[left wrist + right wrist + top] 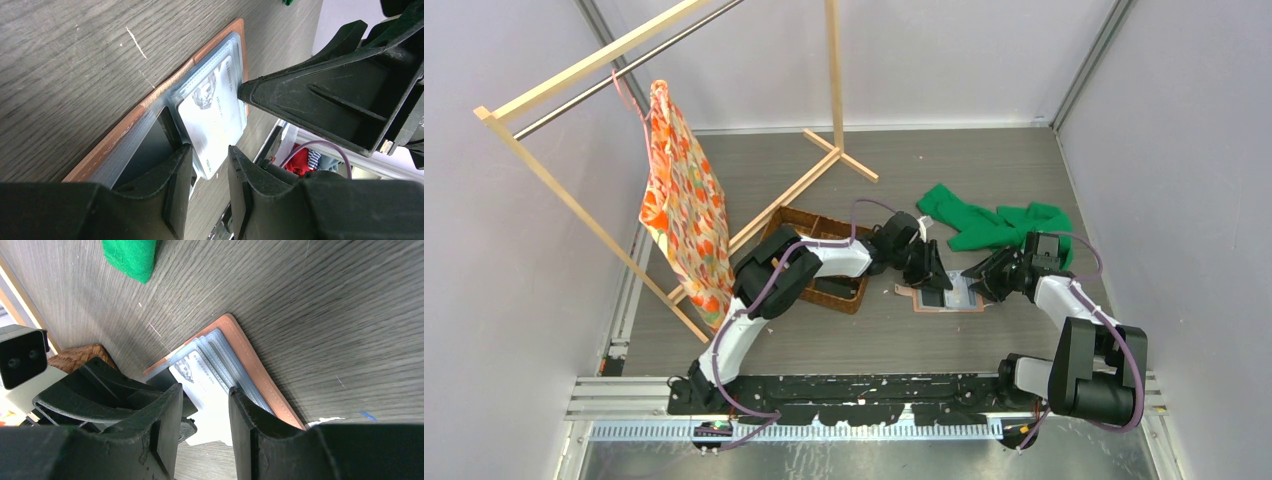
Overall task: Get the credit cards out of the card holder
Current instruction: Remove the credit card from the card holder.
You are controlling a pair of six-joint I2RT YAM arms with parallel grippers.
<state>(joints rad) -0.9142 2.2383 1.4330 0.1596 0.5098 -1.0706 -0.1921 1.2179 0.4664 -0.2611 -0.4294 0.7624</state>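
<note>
— My left pincer (210, 150) is half spread over the corner of a white card (215, 115). Pinching or not, I cannot tell.
— And the card holder (944, 297)?
— It lies open, flat, mid-table (984, 170). Both my arms bend down over it, right pincer (205, 390) spread.

White card (212, 120) bears printed lettering — too blurred to read.
</note>
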